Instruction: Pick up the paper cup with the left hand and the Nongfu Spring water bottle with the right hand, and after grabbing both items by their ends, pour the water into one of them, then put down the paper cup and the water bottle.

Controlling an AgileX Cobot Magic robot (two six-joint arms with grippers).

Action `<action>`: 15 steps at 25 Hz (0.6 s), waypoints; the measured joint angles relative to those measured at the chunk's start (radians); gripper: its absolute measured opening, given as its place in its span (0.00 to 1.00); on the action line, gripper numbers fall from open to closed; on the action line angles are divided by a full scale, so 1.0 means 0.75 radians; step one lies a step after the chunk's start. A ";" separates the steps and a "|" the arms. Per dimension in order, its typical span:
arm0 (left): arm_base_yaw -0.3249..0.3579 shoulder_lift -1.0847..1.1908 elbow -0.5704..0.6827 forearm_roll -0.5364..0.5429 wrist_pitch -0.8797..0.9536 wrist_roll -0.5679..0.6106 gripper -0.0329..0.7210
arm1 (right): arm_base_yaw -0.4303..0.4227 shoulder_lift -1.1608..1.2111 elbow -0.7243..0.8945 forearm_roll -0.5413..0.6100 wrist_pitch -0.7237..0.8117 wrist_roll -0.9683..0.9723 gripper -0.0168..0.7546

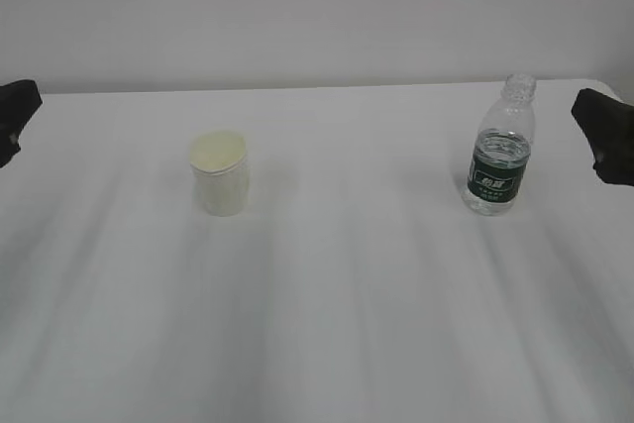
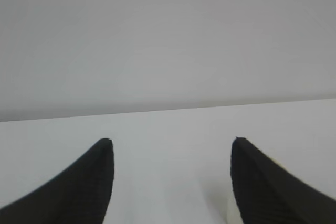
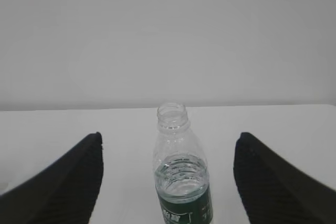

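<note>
Exterior: paper cup (image 1: 220,172) upright left of centre on white table (image 1: 347,304); Nongfu Spring water bottle (image 1: 501,149) upright far right, uncapped, part full. Left hand (image 1: 14,118) and right hand (image 1: 606,132) at the frame edges.

Left wrist: fingers (image 2: 86,182) spread, empty.

Right wrist: fingers (image 3: 273,179) spread, bottle between them, untouched.

The exterior view looks down at a slant across the worktop (image 1: 327,324) toward the wall. Both wrist views look low and level between their own fingers; the right one shares the bottle (image 3: 181,182) with the exterior view.
</note>
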 joint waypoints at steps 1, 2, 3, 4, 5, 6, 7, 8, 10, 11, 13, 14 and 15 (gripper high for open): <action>0.000 0.019 0.001 0.000 -0.031 0.000 0.70 | 0.000 0.008 0.014 0.002 -0.036 0.000 0.79; 0.000 0.040 0.001 0.000 -0.057 0.000 0.70 | 0.000 0.015 0.023 0.005 -0.066 0.000 0.79; 0.000 0.060 0.001 0.003 -0.088 0.000 0.70 | 0.000 0.026 0.035 0.005 -0.100 0.000 0.79; 0.000 0.088 0.001 0.014 -0.117 0.000 0.70 | 0.000 0.041 0.048 0.008 -0.135 0.000 0.79; 0.000 0.121 0.001 0.028 -0.145 0.000 0.70 | 0.000 0.057 0.064 0.008 -0.164 0.000 0.79; 0.000 0.151 0.001 0.046 -0.171 0.000 0.70 | 0.000 0.086 0.078 0.011 -0.201 0.000 0.79; 0.000 0.192 0.003 0.067 -0.208 0.000 0.70 | 0.000 0.111 0.098 0.011 -0.246 0.003 0.79; 0.000 0.236 0.006 0.083 -0.260 0.000 0.70 | 0.000 0.147 0.120 0.011 -0.290 0.003 0.79; 0.000 0.319 0.024 0.121 -0.370 0.000 0.70 | 0.000 0.225 0.159 0.011 -0.413 0.006 0.79; 0.000 0.366 0.030 0.137 -0.435 0.000 0.70 | 0.000 0.273 0.180 0.013 -0.472 0.006 0.79; -0.001 0.454 0.053 0.154 -0.529 0.000 0.70 | 0.000 0.365 0.204 0.021 -0.515 0.006 0.79; -0.001 0.487 0.065 0.157 -0.549 0.000 0.70 | 0.000 0.413 0.206 0.030 -0.521 0.006 0.79; -0.001 0.521 0.077 0.162 -0.556 0.000 0.70 | 0.000 0.456 0.206 0.030 -0.525 0.006 0.79</action>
